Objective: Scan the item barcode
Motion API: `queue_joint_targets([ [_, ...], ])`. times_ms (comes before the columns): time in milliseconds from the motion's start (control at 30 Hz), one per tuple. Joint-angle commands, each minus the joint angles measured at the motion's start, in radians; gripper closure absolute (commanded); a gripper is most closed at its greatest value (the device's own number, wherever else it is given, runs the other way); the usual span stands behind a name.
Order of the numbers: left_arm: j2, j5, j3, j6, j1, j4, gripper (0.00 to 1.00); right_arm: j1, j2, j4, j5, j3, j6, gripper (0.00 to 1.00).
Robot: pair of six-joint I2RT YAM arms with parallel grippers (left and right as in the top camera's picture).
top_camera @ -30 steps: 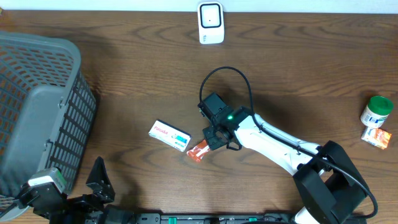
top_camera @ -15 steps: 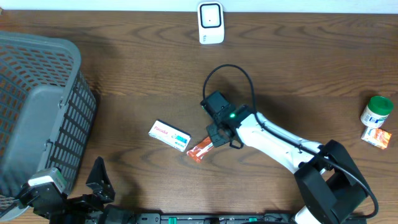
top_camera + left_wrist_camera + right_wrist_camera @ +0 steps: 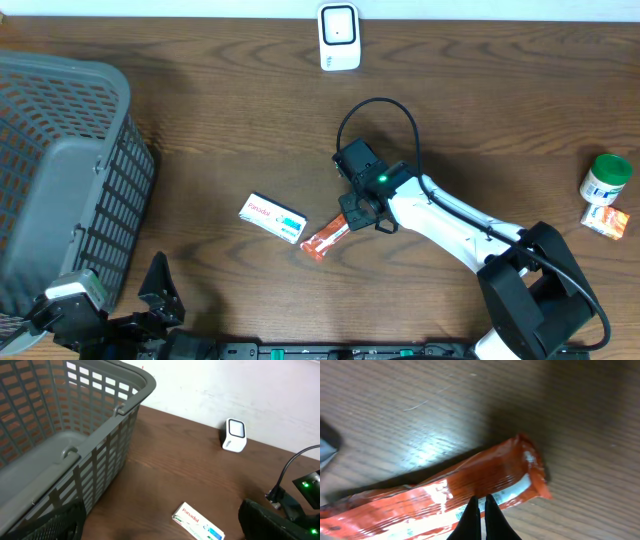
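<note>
Orange packet (image 3: pixel 325 240), right claw (image 3: pixel 480 503) pinched shut just above it, left claw (image 3: pixel 160 527) spread open.

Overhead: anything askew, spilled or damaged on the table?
Nothing spilled or broken. Only the orange packet looks off: it lies diagonally beside the white medicine box, its wrapper crinkled, with the right gripper shut over its upper-right end.

White box (image 3: pixel 199 523) — "Panadol" (red print).

Out on stretched arm (image 3: pixel 450 225), right tool (image 3: pixel 480 505) pinched shut; left tool (image 3: pixel 160 527) spread wide, parked high.
</note>
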Motion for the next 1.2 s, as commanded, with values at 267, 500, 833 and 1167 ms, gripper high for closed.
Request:
queue_joint_targets([
  [267,0.0,0.005,0.0,-0.001,0.0,0.004,0.03,0.031,0.002,-0.01,-0.091,0.009,-0.024,0.98],
  [500,0.0,0.005,0.0,-0.001,0.0,0.004,0.03,0.032,0.02,-0.021,-0.021,0.002,-0.026,0.99],
  [833,0.0,0.005,0.0,-0.001,0.0,0.004,0.03,-0.012,0.079,-0.015,0.049,0.002,-0.022,0.99],
  [1167,0.0,0.005,0.0,-0.001,0.0,0.004,0.02,-0.065,0.079,0.014,0.049,0.003,-0.003,0.99],
])
